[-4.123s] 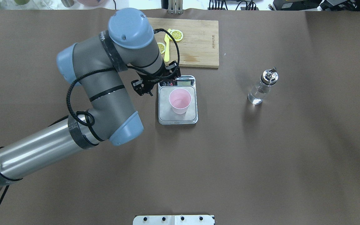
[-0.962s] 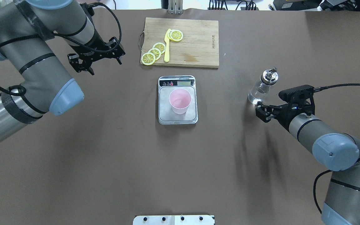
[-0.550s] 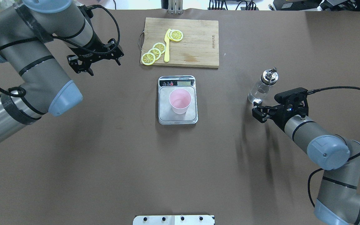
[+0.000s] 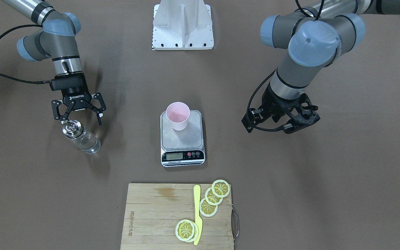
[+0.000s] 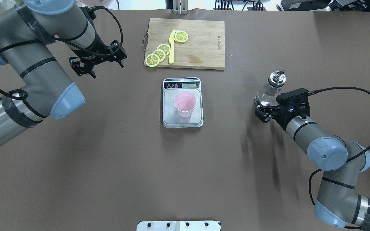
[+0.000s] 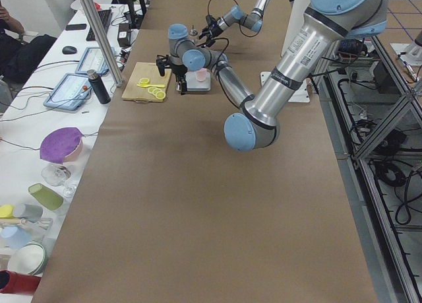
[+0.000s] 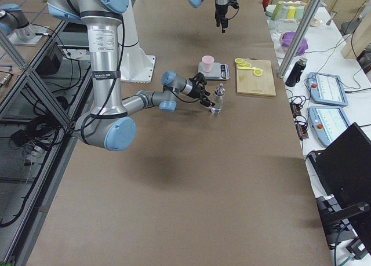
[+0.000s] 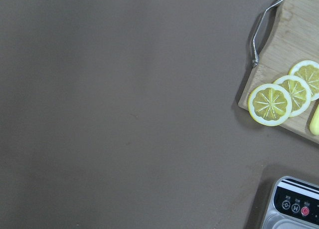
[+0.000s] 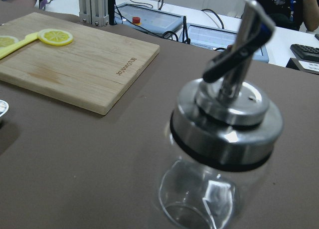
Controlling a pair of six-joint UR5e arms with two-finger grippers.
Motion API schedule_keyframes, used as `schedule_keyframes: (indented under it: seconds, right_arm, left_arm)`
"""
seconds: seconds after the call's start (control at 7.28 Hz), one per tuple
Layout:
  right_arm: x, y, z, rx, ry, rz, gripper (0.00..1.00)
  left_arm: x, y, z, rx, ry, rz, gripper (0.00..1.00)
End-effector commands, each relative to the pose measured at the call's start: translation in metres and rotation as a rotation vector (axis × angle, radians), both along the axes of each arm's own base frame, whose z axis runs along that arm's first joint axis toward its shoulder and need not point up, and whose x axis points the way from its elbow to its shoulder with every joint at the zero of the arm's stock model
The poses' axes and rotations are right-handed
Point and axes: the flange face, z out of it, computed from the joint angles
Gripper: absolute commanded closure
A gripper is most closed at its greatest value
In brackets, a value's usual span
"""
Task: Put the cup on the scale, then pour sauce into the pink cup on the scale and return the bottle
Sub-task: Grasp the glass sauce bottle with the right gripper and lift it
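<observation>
The pink cup [image 5: 185, 103] stands upright on the scale [image 5: 182, 123] in the middle of the brown desk [image 5: 185, 166], set toward the edge of the platform away from the display. Well off to the robot's right, the bottle [image 5: 270, 89] stands upright on the desk with clear sauce [image 4: 89, 144] in its lower part. The right tool [image 4: 81, 121] is just beside it on the robot's side, jaws spread wide, gripping nothing. The left tool [image 5: 103, 67] hangs over bare desk left of the cutting board [image 5: 204, 48], jaws also apart and empty. Lemon slices [image 5: 159, 53] and a yellow knife [image 5: 171, 48] lie on that board, beyond the scale.
</observation>
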Motion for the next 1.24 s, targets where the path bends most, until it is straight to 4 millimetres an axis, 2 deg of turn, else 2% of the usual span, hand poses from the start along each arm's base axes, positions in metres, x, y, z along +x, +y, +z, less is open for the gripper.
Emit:
schedule_keyframes:
  seconds: [0.0, 0.27, 0.69, 0.82, 0.96, 1.1]
  right_arm:
    - [0.005, -0.009, -0.002, 0.020, 0.026, 0.012, 0.01]
    - [-0.006, -0.017, -0.004, 0.019, 0.022, 0.016, 0.01]
    - [-0.004, -0.027, -0.004, 0.015, 0.020, 0.033, 0.02]
    - [-0.004, -0.027, -0.003, 0.010, 0.015, 0.034, 0.07]
    - [-0.004, -0.027, -0.003, 0.008, 0.013, 0.035, 0.20]
    - [-0.003, -0.028, -0.003, 0.008, 0.011, 0.034, 0.52]
  left_arm:
    - [0.002, -0.002, 0.002, 0.002, 0.002, 0.000, 0.02]
    - [0.002, -0.002, 0.002, 0.003, 0.001, -0.001, 0.02]
    - [0.002, -0.002, 0.002, 0.003, 0.001, -0.001, 0.02]
    - [0.002, -0.002, 0.002, 0.002, 0.002, 0.000, 0.02]
    - [0.002, -0.002, 0.001, 0.004, 0.003, 0.000, 0.02]
    - [0.002, -0.002, 0.001, 0.004, 0.002, -0.001, 0.02]
